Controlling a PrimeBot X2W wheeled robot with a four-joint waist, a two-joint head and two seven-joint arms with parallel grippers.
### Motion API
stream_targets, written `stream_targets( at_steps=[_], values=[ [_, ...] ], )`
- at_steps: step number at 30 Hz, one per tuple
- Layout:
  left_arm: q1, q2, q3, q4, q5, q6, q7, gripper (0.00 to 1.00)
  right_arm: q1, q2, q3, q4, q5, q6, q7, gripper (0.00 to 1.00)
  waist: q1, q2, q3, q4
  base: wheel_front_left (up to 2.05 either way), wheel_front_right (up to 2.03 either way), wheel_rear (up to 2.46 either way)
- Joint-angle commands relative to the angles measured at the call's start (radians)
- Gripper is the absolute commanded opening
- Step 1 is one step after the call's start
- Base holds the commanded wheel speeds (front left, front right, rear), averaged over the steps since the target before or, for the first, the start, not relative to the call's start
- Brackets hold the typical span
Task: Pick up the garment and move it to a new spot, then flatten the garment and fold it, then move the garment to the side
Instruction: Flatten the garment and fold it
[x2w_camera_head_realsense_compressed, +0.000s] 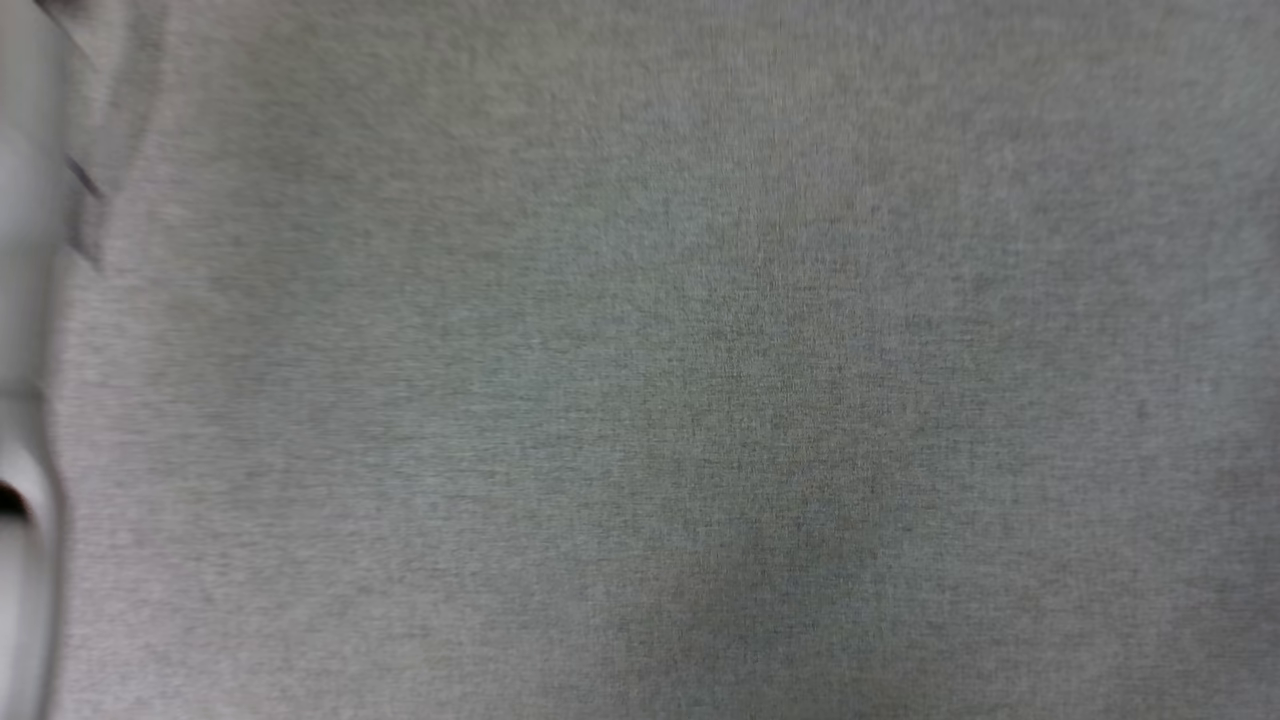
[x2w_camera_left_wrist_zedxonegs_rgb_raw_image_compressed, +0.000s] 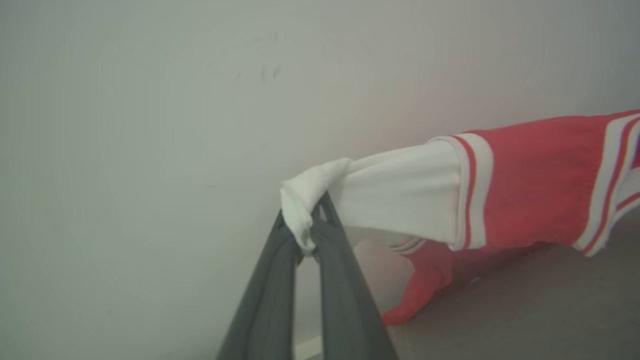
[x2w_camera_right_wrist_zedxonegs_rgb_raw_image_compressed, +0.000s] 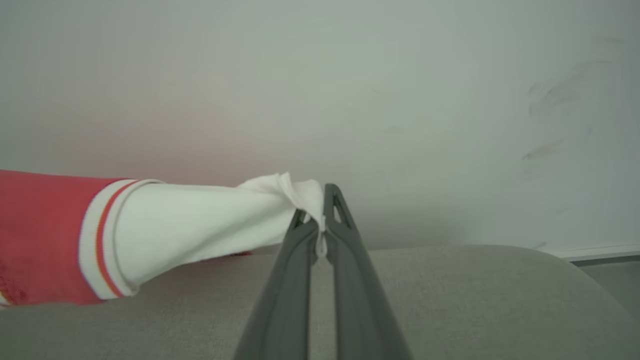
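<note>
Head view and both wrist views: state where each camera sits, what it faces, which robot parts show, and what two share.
Head view: on the head, facing down at grey fabric; pale forearm at left edge.
Left wrist view: along the left gripper, shut on the garment by a white sleeve; wall beyond.
Right wrist view: along the right gripper, shut on a white sleeve.
Shared: the garment, the wall.

Flat, soft light all round. Head view is smeary with motion blur: the pale shape (x2w_camera_head_realsense_compressed: 25, 300) at 9 o'clock is just a streak, and a dim shadow sits toward 6 o'clock on the grey fabric (x2w_camera_head_realsense_compressed: 700, 300). Wrist views are crisper, faint pink cast on the wall (x2w_camera_left_wrist_zedxonegs_rgb_raw_image_compressed: 150, 125) by the garment (x2w_camera_left_wrist_zedxonegs_rgb_raw_image_compressed: 525, 185).
</note>
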Motion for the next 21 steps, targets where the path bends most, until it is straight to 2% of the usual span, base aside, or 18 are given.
stream_targets(
  at_steps=[1, 5, 7, 13, 21],
  values=[
    [0.05, 0.006, -0.005, 0.005, -0.001, 0.001, -0.008, 0.0, 0.04, -0.008, 0.006, 0.002, 0.016, -0.001, 0.001, 0.0, -0.0002, 0.0, -0.061, 0.017, 0.0, 0.0, 0.0],
    [0.27, -0.012, -0.04, 0.011, -0.026, -0.003, -0.014, 0.0, 0.236, -0.028, 0.03, -0.019, 0.081, -0.001, 0.015, 0.0, -0.0002, 0.0, -0.173, 0.034, 0.0, 0.0, 0.0],
    [0.373, -0.001, -0.057, 0.001, -0.037, -0.005, -0.001, 0.0, 0.333, -0.038, 0.042, -0.051, 0.115, -0.001, 0.04, 0.0, -0.0002, 0.0, -0.223, 0.038, 0.0, 0.0, 0.0],
    [0.635, 0.07, -0.111, -0.078, -0.043, -0.009, 0.066, 0.0, 0.617, -0.078, 0.047, -0.151, 0.209, -0.001, 0.165, 0.0, -0.0002, 0.0, -0.349, 0.044, 0.0, 0.0, 0.0],
    [0.938, 0.195, -0.138, -0.258, -0.092, 0.012, 0.201, 0.0, 0.915, -0.064, -0.022, -0.279, 0.253, -0.001, 0.325, 0.0, -0.0002, 0.0, -0.464, 0.045, 0.0, 0.0, 0.0]
  ],
)
